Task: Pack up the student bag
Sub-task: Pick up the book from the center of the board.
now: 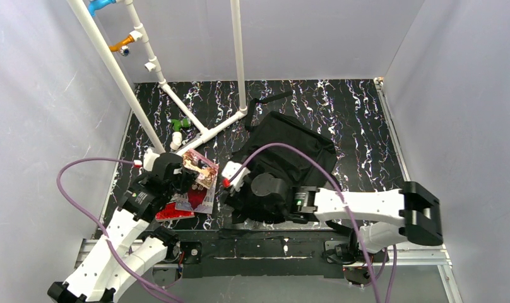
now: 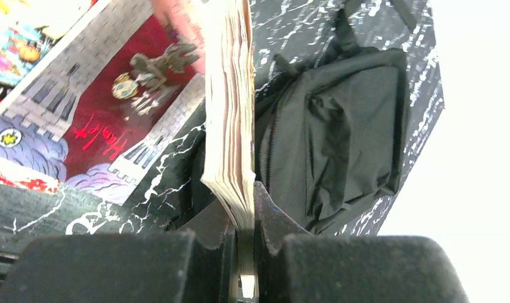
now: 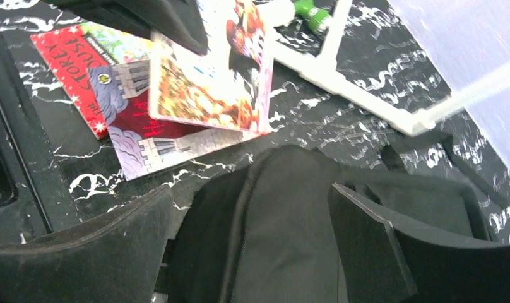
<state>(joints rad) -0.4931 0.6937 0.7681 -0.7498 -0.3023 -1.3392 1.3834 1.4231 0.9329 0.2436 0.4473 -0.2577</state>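
Marbled tabletop lies partly hidden beneath student bag.

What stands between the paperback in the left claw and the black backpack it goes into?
Only the open right claw, poised over the side of the large black fabric backpack nearest the thick paperback book pinched in the left claw. No loose object lies in the gap between them.

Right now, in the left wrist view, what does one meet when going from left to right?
flat red book lying on the table → upright book, seen edge-on and clamped in the left hand → student bag
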